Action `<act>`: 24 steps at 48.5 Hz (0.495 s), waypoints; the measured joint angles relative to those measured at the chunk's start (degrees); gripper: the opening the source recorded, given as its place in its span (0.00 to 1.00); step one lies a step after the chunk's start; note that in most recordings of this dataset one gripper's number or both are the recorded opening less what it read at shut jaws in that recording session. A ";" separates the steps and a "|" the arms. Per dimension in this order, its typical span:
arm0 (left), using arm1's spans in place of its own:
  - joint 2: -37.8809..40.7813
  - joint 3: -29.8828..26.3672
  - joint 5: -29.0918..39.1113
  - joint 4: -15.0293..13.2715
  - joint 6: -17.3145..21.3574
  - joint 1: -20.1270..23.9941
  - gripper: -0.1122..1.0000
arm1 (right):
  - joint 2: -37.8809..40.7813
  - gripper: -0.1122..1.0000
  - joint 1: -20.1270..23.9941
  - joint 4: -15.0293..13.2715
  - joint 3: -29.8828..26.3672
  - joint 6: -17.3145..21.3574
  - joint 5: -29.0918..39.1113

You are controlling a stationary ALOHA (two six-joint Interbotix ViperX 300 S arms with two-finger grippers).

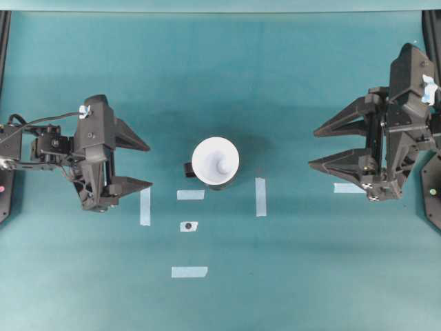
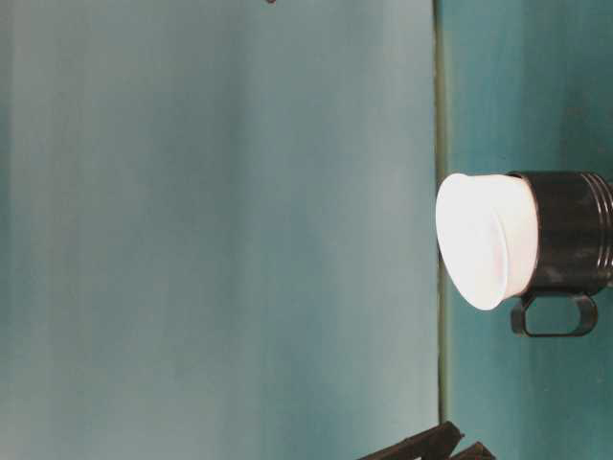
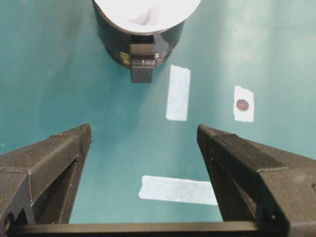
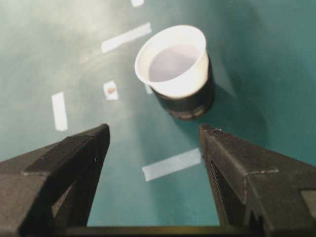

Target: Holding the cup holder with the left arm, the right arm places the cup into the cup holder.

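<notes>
Cup sits nested in the black cup holder at desk centre — placement looks done. Left hand at nine o'clock and right hand at three stand released, well apart, holding nothing.

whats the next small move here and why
Probably none on the cup: the white cup already sits inside the black cup holder, and both the left pincer and right pincer are open and apart from it. I'd pull both arms back a little.
</notes>
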 measured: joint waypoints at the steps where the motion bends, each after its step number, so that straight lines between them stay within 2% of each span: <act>1: -0.09 0.00 0.00 0.00 0.00 0.00 0.93 | 0.00 0.80 0.00 0.00 0.09 0.00 0.00; 24: -0.09 0.00 -0.09 0.00 0.00 0.00 0.93 | -0.26 0.80 0.00 0.00 0.53 0.00 0.00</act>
